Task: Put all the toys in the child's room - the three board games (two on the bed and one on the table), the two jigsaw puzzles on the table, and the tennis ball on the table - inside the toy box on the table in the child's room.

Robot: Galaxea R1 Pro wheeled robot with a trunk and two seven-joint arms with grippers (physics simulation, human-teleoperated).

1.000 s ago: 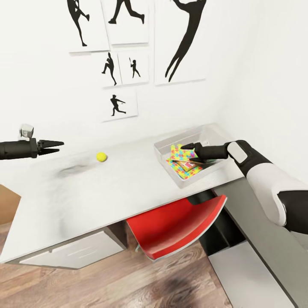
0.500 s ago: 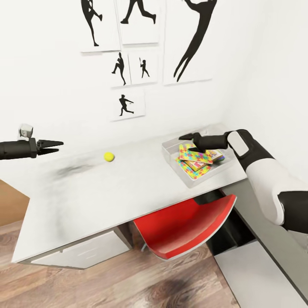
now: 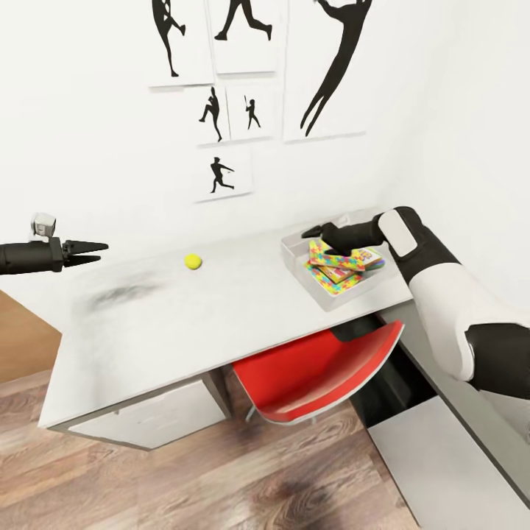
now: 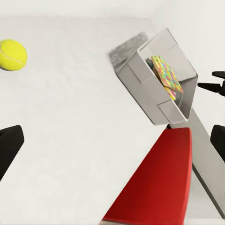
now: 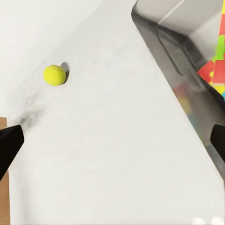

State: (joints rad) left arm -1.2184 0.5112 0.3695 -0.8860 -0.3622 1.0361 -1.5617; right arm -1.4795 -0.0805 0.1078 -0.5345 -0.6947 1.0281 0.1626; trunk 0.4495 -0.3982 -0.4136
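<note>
Tennis ball (image 3: 193, 260) is sitting mid-counter (image 3: 184, 324), open surface around it; toy box (image 3: 296, 260) is hugging the wall-side corner. Left tool (image 3: 94, 251) is hovering released; right tool (image 3: 313, 232) is hanging over the box, state unclear.

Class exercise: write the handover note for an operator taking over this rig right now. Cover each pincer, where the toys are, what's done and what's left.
Left pincer: open, empty, above the table's left end.
Right pincer: open, empty, over the toy box.
In the toy box: jigsaw puzzles and at least one board game, stacked; exact count unclear.
Tennis ball: on the table, between the two pincers.
Left: put the ball in the box; check that all three games are inside.
</note>
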